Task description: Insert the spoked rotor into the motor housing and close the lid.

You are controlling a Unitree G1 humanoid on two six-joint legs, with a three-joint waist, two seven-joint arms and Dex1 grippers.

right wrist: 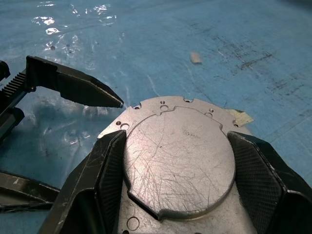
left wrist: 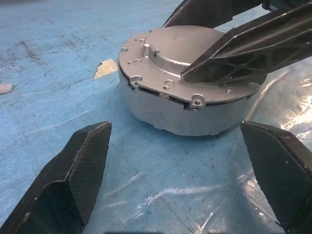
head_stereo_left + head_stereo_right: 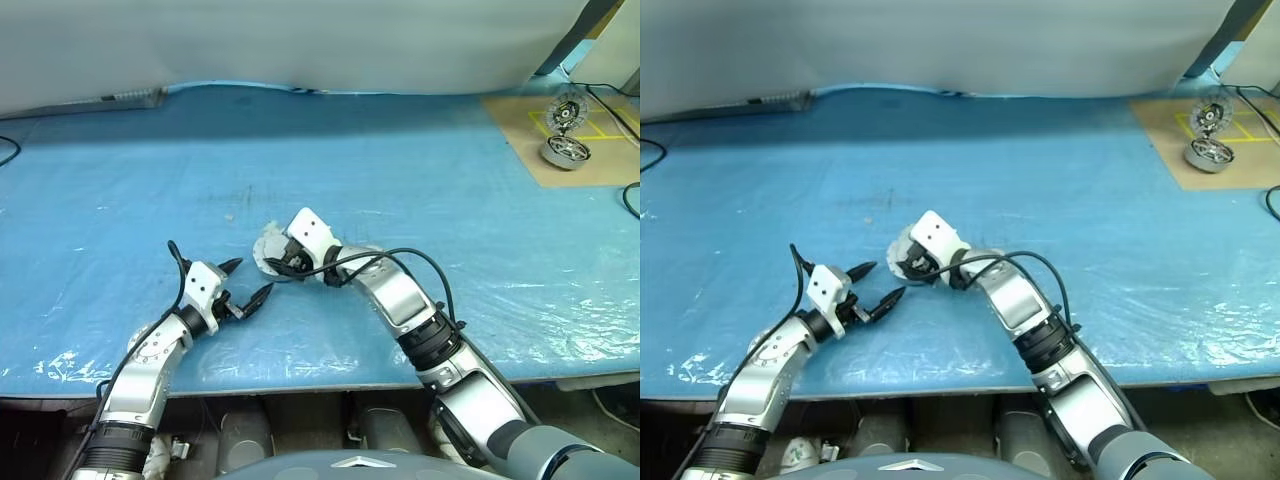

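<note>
As the lid [image 1: 180, 161] lies flat, plain face up.

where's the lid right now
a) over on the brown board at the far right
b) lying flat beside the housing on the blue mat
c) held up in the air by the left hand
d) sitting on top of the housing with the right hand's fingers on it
d: the lid, plain grey face up, sits on the housing, and the right hand has its fingers on it, while the left hand waits open beside it.
</note>
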